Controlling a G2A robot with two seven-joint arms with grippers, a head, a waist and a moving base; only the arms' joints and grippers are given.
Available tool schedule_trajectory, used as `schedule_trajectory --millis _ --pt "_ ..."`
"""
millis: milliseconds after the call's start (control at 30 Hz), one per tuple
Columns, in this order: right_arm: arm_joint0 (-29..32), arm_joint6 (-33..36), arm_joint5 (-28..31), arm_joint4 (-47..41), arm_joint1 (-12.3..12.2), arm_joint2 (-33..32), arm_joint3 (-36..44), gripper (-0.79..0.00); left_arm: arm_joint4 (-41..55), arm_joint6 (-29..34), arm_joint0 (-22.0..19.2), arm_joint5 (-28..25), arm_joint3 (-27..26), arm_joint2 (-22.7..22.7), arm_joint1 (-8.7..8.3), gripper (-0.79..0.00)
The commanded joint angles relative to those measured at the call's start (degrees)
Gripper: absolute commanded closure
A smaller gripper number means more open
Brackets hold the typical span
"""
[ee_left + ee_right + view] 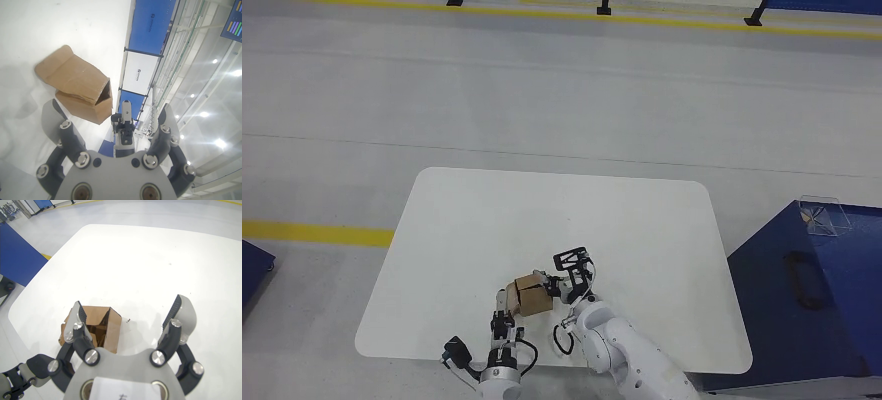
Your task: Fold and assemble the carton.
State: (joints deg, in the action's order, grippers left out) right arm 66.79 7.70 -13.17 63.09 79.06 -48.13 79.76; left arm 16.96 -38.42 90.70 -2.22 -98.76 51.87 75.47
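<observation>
A small brown carton [529, 293] stands on the white table [542, 210] near its front edge. It is partly folded: one end is open with flaps tucked inside [102, 325], and a loose flap [54, 64] sticks out from another side. My right gripper [572, 268] hovers open just right of the carton, with one finger [79, 313] over the carton's rim and the other over bare table. My left gripper [504, 320] sits open just left of the carton, and holds nothing [107, 104]. The right gripper's [128, 300] jaws are also empty.
Both arms crowd the table's front edge. A blue cabinet [802, 290] stands off the table's right side with a clear plastic piece [822, 215] on top. Another blue panel [17, 258] stands beyond the left edge. Open tabletop lies behind the carton.
</observation>
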Motion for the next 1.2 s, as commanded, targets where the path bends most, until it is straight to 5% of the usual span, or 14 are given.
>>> schedule_trajectory --millis 0,233,667,1167 --pt "-0.2 -0.4 -0.4 0.9 0.2 0.5 -0.7 -0.785 -0.7 -0.4 -1.0 -1.1 2.2 -0.4 0.42 -0.785" --pt "-0.4 -1.4 -1.0 1.7 1.0 0.9 -2.2 -0.785 7.5 -2.4 -3.9 -7.1 6.4 0.2 2.43 -0.785" --pt "0.4 -1.0 -0.6 3.4 1.7 0.2 -2.8 -0.785 10.7 -4.5 -6.8 -9.4 12.2 1.0 4.87 -0.785" --pt "0.7 0.1 -0.3 6.1 2.7 0.5 -4.4 -0.785 12.8 -4.7 -5.1 -18.8 10.8 5.9 6.41 -0.785"
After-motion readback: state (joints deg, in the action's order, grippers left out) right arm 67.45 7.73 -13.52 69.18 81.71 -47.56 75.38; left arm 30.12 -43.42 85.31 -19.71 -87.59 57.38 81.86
